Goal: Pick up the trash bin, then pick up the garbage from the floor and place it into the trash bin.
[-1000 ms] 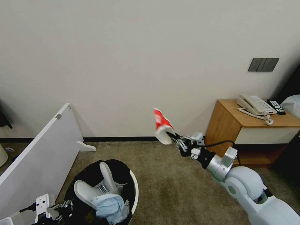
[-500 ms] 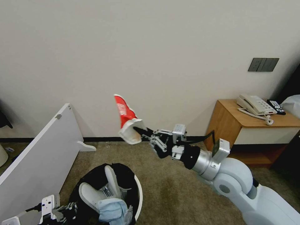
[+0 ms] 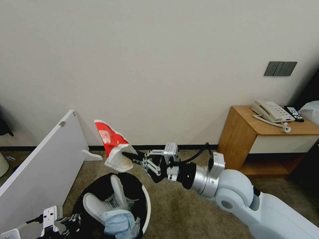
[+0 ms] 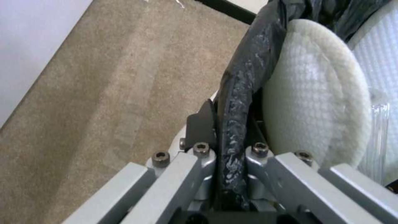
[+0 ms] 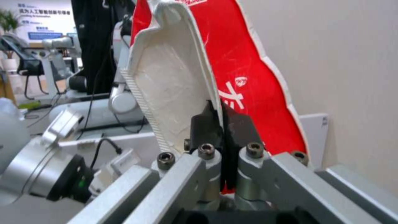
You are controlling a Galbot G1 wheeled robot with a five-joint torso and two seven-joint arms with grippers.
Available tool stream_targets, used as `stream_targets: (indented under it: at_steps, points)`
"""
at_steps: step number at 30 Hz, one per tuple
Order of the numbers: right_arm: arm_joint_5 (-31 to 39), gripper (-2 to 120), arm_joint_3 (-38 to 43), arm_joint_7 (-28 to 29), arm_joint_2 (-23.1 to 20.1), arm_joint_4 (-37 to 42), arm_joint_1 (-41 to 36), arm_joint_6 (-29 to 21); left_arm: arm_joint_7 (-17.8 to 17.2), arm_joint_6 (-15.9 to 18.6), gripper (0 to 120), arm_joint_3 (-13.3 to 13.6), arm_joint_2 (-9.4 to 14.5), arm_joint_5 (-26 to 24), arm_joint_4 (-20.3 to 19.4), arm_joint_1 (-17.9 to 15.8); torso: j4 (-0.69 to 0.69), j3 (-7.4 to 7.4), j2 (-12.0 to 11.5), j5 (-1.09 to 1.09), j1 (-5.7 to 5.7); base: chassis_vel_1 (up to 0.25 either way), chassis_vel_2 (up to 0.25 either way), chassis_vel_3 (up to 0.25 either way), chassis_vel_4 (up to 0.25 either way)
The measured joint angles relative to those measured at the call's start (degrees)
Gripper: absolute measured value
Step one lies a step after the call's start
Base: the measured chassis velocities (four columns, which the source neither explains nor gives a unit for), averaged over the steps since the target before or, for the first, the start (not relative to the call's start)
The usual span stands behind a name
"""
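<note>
The right pincer [image 3: 128,155] is clamped on the torn red-and-white packet [image 3: 111,146], held above the round white trash bin lined with black plastic [image 3: 145,202]. The left pincer [image 4: 229,124] grips the bin's bag-covered rim; a white slipper [image 3: 94,204] lies inside.

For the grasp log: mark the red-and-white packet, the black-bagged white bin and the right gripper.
red-and-white crumpled packet [image 3: 109,141], head view, red upper panel.
round white plastic bin with black bag [image 3: 146,202], head view, white rim.
right gripper [image 3: 132,156], head view, fingertips pinching packet.

- The right gripper [image 5: 223,124] is pinching the edge of a red-white packet [image 5: 232,71]; its jaws are standing closed.
- The packet is rising upright beyond the black fingertips [image 5: 205,124], its white inner face lying on one side and its red printed face on the other.
</note>
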Motion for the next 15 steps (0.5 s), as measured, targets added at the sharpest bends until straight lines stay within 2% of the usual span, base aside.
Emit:
stream_targets:
  at_steps: [15]
  points:
    - [-1.6, 0, -3.04, -1.84, -2.32, -0.63, -4.06, -0.17, -0.08, 0.01, 2, -0.31, 0.08, -0.24, 0.0, -0.26, 0.0, 0.0, 0.0, 0.0, 0.0, 0.0, 0.0, 0.0, 0.0]
